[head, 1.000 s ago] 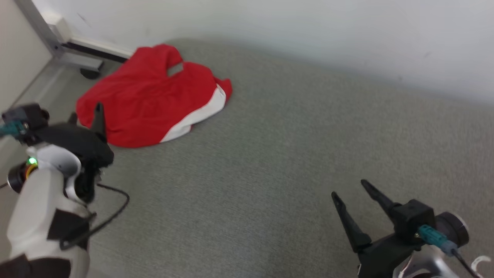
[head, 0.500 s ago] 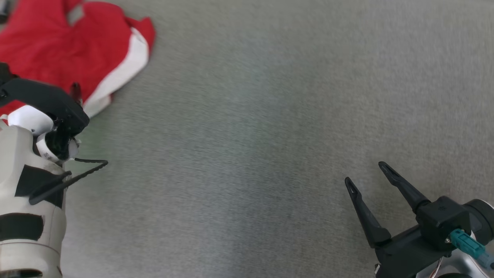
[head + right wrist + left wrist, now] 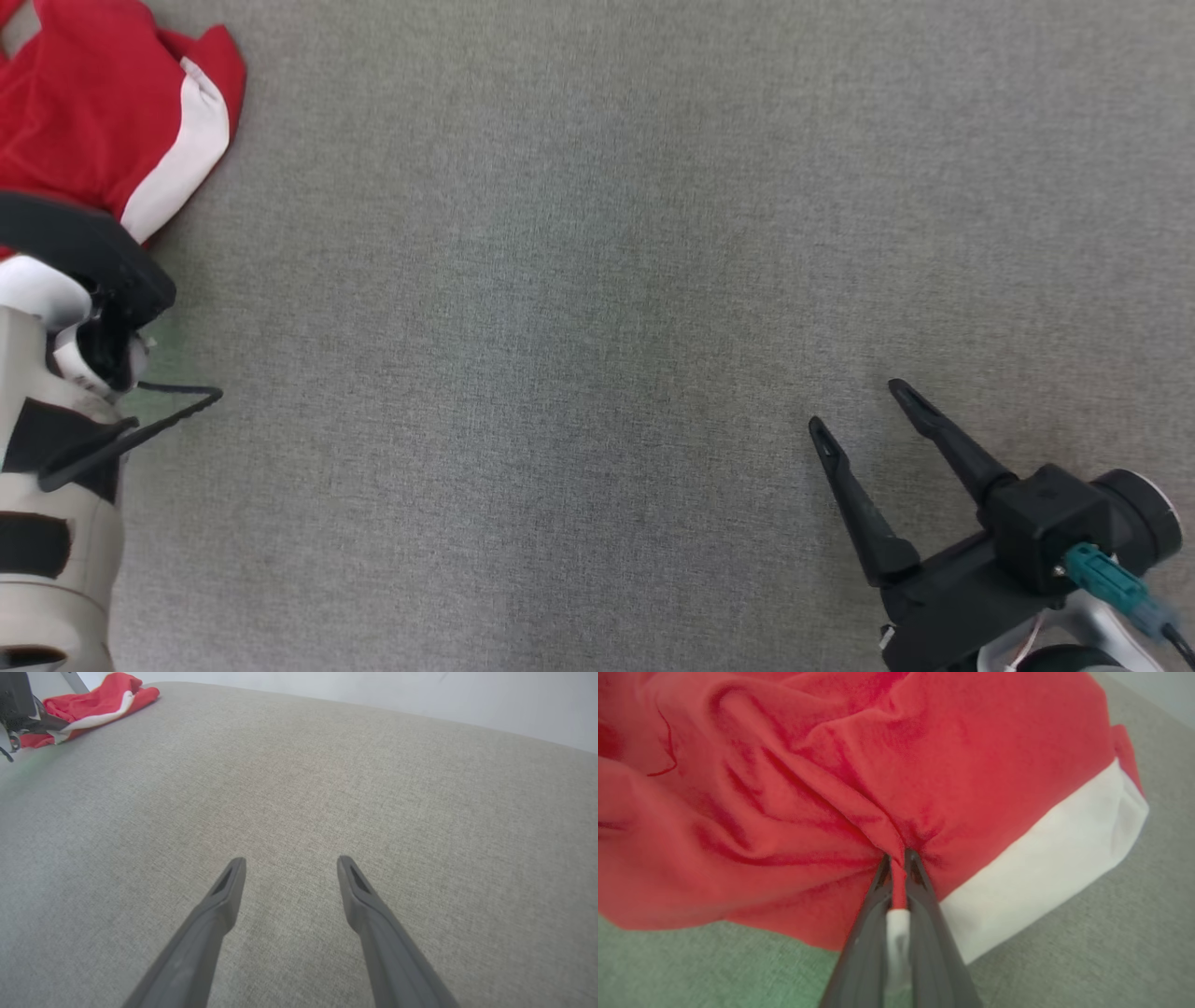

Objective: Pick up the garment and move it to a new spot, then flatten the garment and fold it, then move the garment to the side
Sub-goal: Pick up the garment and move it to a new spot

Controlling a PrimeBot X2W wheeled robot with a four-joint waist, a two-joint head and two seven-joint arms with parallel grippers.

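Left gripper (image 3: 896,856) has its two dark fingers (image 3: 924,914) drawn almost together, pinching a raised fold of the red garment (image 3: 948,756) between the tips. Its wrist view shows a thin ridge of red cloth, and lower down a strip of white, caught in the narrow gap. Creases run out from that pinch across the rumpled red body. A broad white band (image 3: 1045,858) follows the garment's edge just to the right of the fingers in that view. The cloth lies on a grey woven surface (image 3: 597,327), which carries a faint green tint near the hem. From the head, the garment sits at the far left of the surface, partly hidden by the dark wrist housing and the pale left forearm (image 3: 47,467), from which a black cable (image 3: 140,429) loops out. Right gripper (image 3: 857,405) is well apart from the garment, at the lower right, its fingers spread wide and holding nothing, over bare grey surface; whether the tips touch it cannot be told. In its own wrist view the garment shows small at the upper left, near the surface's far edge, with a pale wall (image 3: 373,690) beyond.
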